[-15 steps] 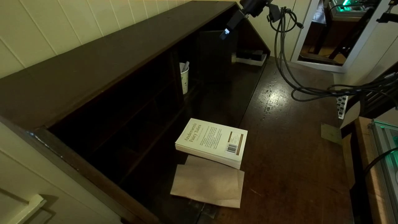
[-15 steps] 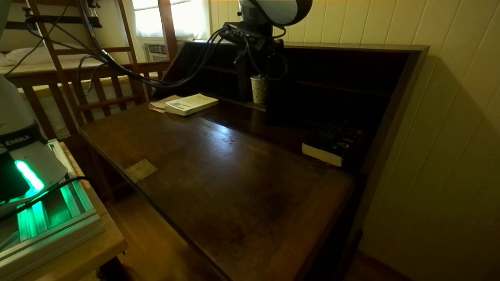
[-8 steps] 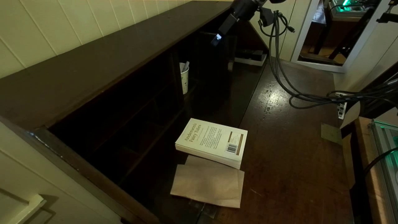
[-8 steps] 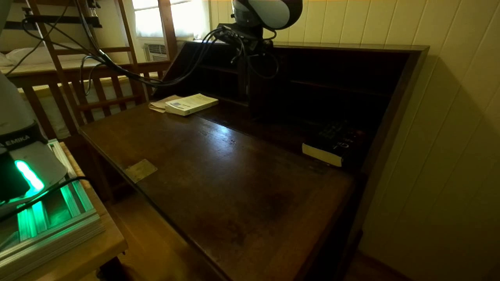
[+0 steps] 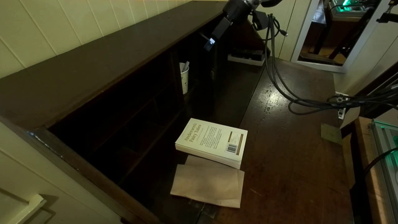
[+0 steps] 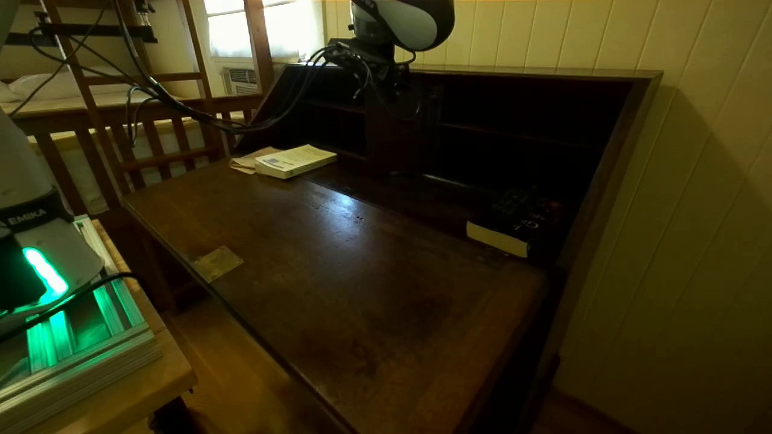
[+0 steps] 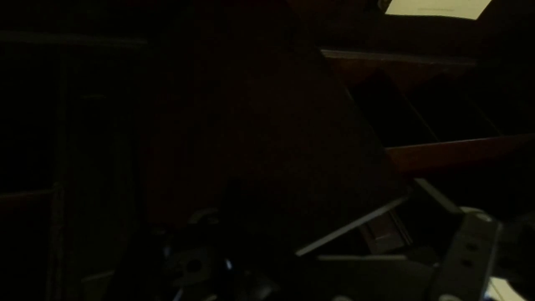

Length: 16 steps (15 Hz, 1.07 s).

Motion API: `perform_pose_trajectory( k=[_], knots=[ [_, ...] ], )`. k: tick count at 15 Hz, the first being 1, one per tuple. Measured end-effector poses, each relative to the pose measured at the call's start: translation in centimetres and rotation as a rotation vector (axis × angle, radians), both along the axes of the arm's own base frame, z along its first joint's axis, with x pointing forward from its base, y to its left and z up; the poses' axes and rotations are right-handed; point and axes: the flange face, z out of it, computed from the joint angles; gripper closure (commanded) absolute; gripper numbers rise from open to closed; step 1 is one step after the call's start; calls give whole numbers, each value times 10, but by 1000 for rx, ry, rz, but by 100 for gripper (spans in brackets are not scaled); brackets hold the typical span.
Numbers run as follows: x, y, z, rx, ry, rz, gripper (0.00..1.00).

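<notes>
Our claw (image 5: 210, 45) is spread wide, nothing visibly gripped, near the dark door panel (image 7: 259, 117).
In the wrist view, the door panel fills the centre; contact is unclear, so we'd guide it lightly. In an exterior view, slack cables (image 5: 357, 101), upper right, could snag. In an exterior view, a black book (image 6: 512, 220) lies right, on the bench (image 6: 338, 289).

A window (image 6: 295, 30) glows far left, glare whitens the dim desktop (image 6: 344, 208), and the wrist view is nearly black.
</notes>
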Motion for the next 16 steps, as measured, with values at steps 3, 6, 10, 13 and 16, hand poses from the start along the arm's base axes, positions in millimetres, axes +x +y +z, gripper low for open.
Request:
perform_pose_trajectory(
  k=[3, 6, 10, 13, 16],
  knots=[
    [3, 10, -2, 7, -9, 30, 0],
    [6, 20, -6, 15, -17, 59, 0],
    [11, 31, -12, 39, -33, 74, 0],
    [17, 36, -18, 61, -53, 71, 0],
    [22, 39, -24, 64, -74, 61, 0]
  ],
)
